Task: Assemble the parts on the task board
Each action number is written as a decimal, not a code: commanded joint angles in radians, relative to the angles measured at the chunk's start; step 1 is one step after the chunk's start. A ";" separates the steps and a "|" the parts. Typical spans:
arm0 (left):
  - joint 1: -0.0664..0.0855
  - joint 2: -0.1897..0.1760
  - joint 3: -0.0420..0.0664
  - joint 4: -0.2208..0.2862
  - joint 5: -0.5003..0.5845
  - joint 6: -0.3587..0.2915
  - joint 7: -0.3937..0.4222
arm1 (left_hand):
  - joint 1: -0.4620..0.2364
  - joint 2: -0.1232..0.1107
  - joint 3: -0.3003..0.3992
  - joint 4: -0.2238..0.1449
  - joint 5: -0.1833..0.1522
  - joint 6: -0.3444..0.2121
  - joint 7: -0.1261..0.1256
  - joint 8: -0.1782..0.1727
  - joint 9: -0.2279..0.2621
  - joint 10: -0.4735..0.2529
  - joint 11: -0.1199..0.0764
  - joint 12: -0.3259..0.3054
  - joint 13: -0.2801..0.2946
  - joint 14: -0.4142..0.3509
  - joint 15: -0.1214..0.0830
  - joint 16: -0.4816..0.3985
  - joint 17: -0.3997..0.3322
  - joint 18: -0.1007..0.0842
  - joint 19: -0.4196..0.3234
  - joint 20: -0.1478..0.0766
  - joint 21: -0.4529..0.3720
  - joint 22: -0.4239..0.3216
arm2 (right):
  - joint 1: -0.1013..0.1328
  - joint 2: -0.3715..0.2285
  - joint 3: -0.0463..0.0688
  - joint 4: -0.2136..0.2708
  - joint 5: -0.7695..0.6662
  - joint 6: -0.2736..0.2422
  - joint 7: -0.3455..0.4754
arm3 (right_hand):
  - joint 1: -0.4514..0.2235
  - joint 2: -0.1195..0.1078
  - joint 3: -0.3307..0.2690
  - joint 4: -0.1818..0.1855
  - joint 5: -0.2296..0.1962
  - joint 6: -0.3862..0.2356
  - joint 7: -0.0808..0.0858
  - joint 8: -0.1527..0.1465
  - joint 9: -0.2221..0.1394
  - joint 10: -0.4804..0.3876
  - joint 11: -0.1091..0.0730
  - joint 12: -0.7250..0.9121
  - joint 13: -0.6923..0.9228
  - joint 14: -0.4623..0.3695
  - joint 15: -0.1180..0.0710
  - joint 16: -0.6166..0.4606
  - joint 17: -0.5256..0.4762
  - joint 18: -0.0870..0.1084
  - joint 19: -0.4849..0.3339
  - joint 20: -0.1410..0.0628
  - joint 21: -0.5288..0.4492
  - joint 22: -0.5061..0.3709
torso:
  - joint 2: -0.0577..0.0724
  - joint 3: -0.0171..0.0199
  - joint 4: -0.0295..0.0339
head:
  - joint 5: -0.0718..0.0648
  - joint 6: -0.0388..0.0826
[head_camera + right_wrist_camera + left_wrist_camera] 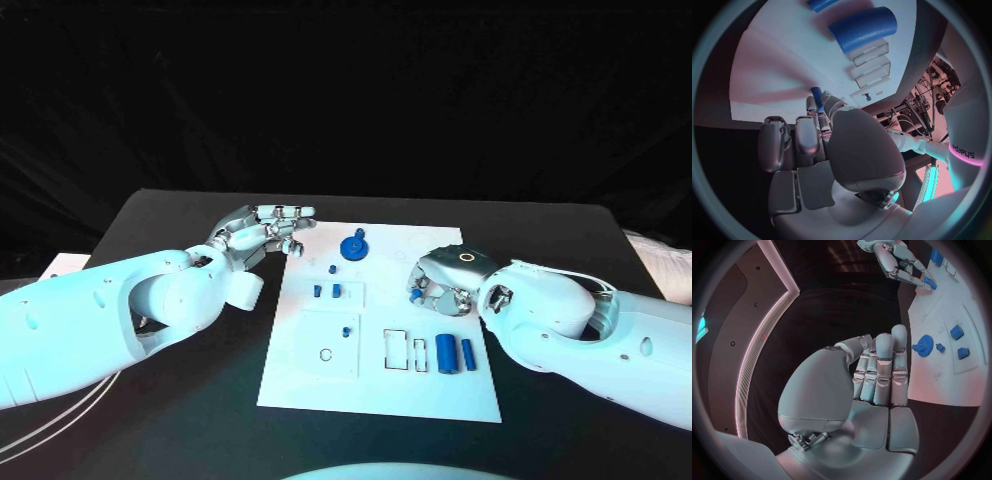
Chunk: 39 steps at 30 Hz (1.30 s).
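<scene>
The right hand (440,285) is pinching a small blue part (817,94) over the task board (433,395). The left hand (267,232) is hovering at the board's far-left corner, fingers straight together, holding nothing.

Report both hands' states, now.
Left hand: open, fingers straight, holding nothing, beside the board.
Right hand: pinching a small blue part over the board.

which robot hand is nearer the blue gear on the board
Left. The left robot hand sits just off the board's edge beside the blue gear; the right robot hand is farther, toward the board's other side.
</scene>
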 commanded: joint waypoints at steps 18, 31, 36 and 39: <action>0.000 0.000 0.001 -0.004 -0.006 0.022 0.003 | 0.003 -0.004 -0.003 -0.007 0.005 -0.003 0.000 -0.001 -0.001 -0.007 0.000 0.009 -0.001 -0.006 -0.002 -0.001 -0.003 0.011 -0.004 -0.004 0.001 0.002 | 0.007 -0.036 0.010 0.101 0.079 -0.127 -0.003 | 0.010 0.016 0.024 -0.007 -0.002 0.023 0.002 0.007 0.013 0.034 0.001 -0.009 0.000 0.032 0.002 0.009 0.005 -0.012 0.013 0.003 0.010 0.012 | -0.001 -0.0003 -0.0001 | 0.003 0.000; 0.000 0.006 0.000 -0.006 -0.006 0.023 0.002 | 0.003 -0.004 -0.003 -0.007 0.005 -0.003 0.000 -0.001 -0.001 -0.007 0.000 0.009 -0.001 -0.006 -0.002 -0.001 -0.003 0.011 -0.004 -0.004 0.001 0.002 | -0.006 0.099 0.003 0.138 0.109 -0.123 0.045 | 0.018 0.013 0.036 -0.015 -0.001 0.021 0.010 0.002 0.014 0.035 0.006 -0.021 -0.001 0.031 0.007 0.009 0.003 -0.011 0.009 0.007 0.007 0.008 | -0.001 -0.0021 0.0018 | 0.024 -0.010; 0.000 0.009 0.000 -0.005 -0.006 0.023 0.003 | 0.003 -0.004 -0.003 -0.007 0.005 -0.003 0.000 -0.001 -0.001 -0.007 0.000 0.009 -0.001 -0.006 -0.002 -0.001 -0.003 0.011 -0.004 -0.004 0.001 0.002 | -0.021 0.170 -0.010 0.113 0.109 -0.092 0.064 | 0.019 0.013 0.039 -0.017 0.000 0.020 0.012 0.001 0.015 0.035 0.008 -0.024 -0.001 0.031 0.008 0.009 0.002 -0.010 0.007 0.008 0.005 0.005 | 0.000 -0.0031 0.0031 | 0.029 -0.013; 0.000 0.010 0.001 -0.003 -0.006 0.023 0.003 | 0.003 -0.004 -0.003 -0.007 0.005 -0.003 0.000 -0.001 -0.001 -0.007 0.000 0.009 -0.001 -0.006 -0.002 -0.001 -0.003 0.011 -0.004 -0.004 0.001 0.002 | -0.033 0.200 -0.017 0.094 0.110 -0.065 0.070 | 0.019 0.013 0.040 -0.018 0.000 0.019 0.013 -0.001 0.015 0.034 0.009 -0.025 -0.001 0.030 0.009 0.009 0.001 -0.010 0.006 0.008 0.005 0.005 | 0.000 -0.0022 0.0025 | 0.033 -0.015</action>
